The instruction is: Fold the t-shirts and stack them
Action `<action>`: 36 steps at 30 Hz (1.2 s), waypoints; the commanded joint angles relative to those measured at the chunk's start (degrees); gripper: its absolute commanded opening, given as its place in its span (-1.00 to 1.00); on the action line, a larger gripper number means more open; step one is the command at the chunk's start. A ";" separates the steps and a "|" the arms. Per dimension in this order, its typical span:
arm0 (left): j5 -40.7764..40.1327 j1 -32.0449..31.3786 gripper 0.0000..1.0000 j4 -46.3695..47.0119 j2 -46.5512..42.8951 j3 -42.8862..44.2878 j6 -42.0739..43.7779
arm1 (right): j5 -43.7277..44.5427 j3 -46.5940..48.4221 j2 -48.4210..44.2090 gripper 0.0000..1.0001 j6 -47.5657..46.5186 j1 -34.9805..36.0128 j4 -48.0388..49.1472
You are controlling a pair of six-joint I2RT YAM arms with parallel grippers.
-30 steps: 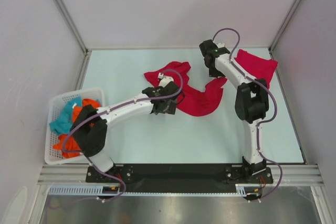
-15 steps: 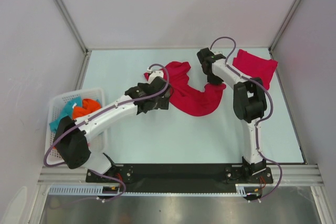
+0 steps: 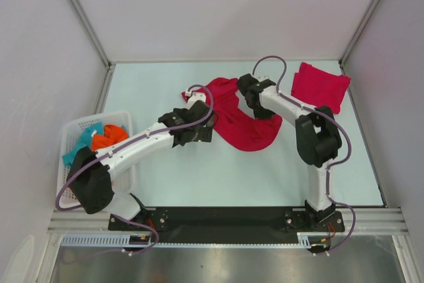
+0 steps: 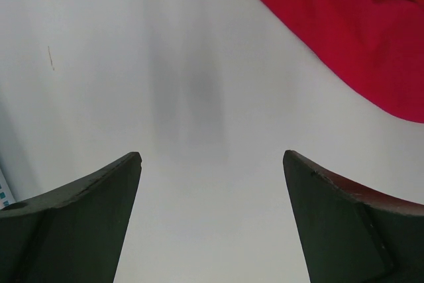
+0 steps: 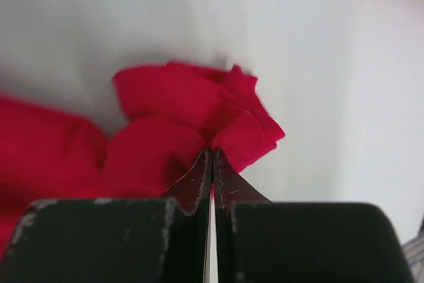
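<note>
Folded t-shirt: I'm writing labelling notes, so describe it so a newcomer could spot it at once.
On the pale table, look to the far right corner. The folded t-shirt lies there as a flat, squarish red patch, unlike the crumpled t-shirt curving across mid-table and the orange and teal clothes in the basket at the left.

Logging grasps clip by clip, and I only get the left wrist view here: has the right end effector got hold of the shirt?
Observer: Yes, the right end effector is shut on a bunched edge of the crumpled shirt.
Operator: Any other shirt out?
Observer: A folded shirt lies at the far right corner of the table.
Operator: Anything else?
Observer: A white basket of clothes sits at the left edge.
</note>
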 commanded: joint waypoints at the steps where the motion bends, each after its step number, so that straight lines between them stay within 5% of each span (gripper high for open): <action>1: 1.27 0.62 0.88 3.33 -1.37 -1.28 1.30 | 6.33 -3.00 -12.72 -1.00 6.17 6.47 -6.53; 8: 2.94 1.68 0.88 5.44 -2.77 -3.31 2.35 | 3.36 -7.48 -20.38 -1.00 13.73 13.15 -21.28; 13: 4.17 2.30 0.88 6.41 -5.06 -5.06 1.83 | -2.71 -11.44 -24.34 -1.00 16.73 14.92 -22.54; 31: 4.87 2.91 0.88 7.64 -8.58 -9.02 0.07 | -10.71 18.60 -20.21 -1.00 14.98 22.04 -28.77; 36: 5.31 2.91 0.88 8.25 -8.22 -9.11 -0.02 | -7.90 15.90 -20.12 -1.00 14.80 18.53 -29.83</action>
